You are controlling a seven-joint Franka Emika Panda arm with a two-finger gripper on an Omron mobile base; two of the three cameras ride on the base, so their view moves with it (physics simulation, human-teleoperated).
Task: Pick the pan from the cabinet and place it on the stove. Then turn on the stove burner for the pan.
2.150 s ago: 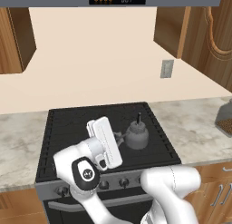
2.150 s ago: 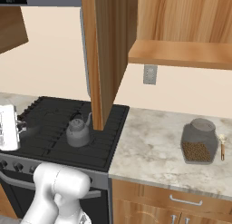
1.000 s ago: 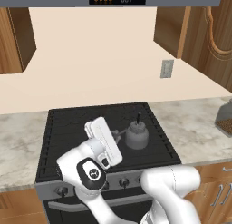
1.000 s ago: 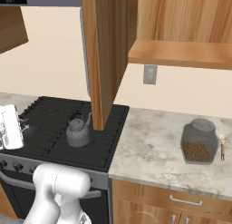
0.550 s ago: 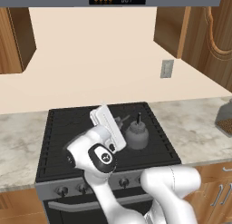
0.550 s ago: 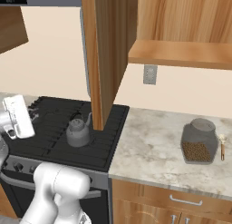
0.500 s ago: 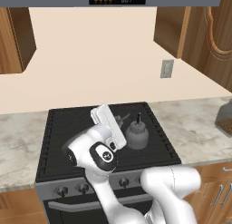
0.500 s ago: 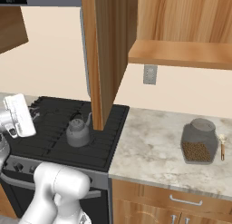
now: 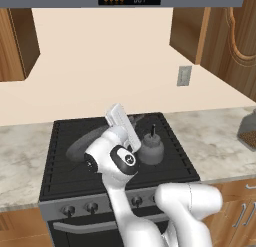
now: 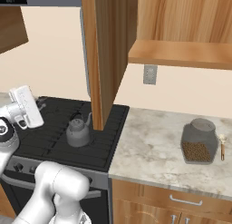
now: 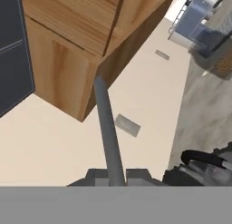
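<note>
1. The pincer [image 11: 116, 175] is pressed together on the long handle of the pan [image 9: 82, 145]; in the hand view the grey handle rises straight up from between the two dark finger tips [image 11: 97, 176].
2. The pan is held tilted over the left part of the stove [image 9: 65, 181], above the black grates. In the left base view its round dark body shows to the left of the arm's white wrist, and the wrist hides part of it.
3. A small grey kettle [image 9: 151, 150] stands on the grates to the right of the pan, near it. Whether they touch cannot be told.
4. In the right base view the white hand sits at the far left, above the left edge of the stove.
5. The cabinet [image 10: 108, 51] hangs above the right side of the stove, with one door standing open toward the camera.
6. On the counter [image 10: 154, 155] to the right of the stove stands a lidded jar [image 10: 198, 141] with brown contents.
</note>
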